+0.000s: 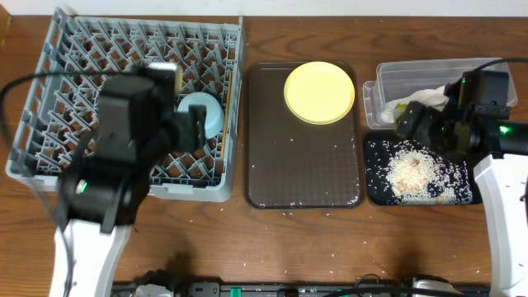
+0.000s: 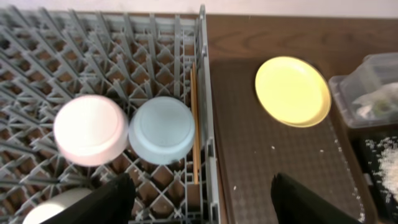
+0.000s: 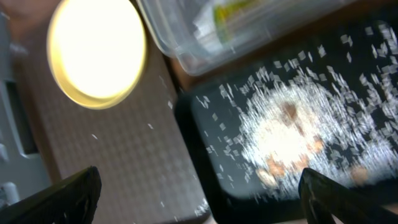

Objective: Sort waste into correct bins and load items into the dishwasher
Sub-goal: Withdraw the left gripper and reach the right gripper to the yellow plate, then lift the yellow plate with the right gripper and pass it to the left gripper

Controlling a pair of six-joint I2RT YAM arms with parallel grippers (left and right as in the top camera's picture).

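Observation:
The grey dish rack (image 1: 49, 99) holds an upturned white bowl (image 2: 91, 129), an upturned light blue bowl (image 2: 161, 129), chopsticks (image 2: 194, 124) along its right wall, and a whitish cup (image 2: 53, 210) at the lower left. My left gripper (image 2: 202, 202) is open and empty above the rack's right edge. The yellow plate (image 1: 319, 91) lies on the brown tray (image 1: 305, 173). The clear tub (image 1: 396, 78) holds the napkin (image 1: 429, 96) and the wrapper (image 3: 239, 12). Rice (image 1: 417, 169) lies in the black tray (image 1: 375, 194). My right gripper (image 3: 199, 199) is open and empty above the black tray's left edge.
Loose rice grains are scattered on the brown tray and on the wooden table (image 1: 289, 247) in front of it. The right arm's white forearm is at the right edge, and the left arm (image 1: 124, 140) covers the middle of the rack.

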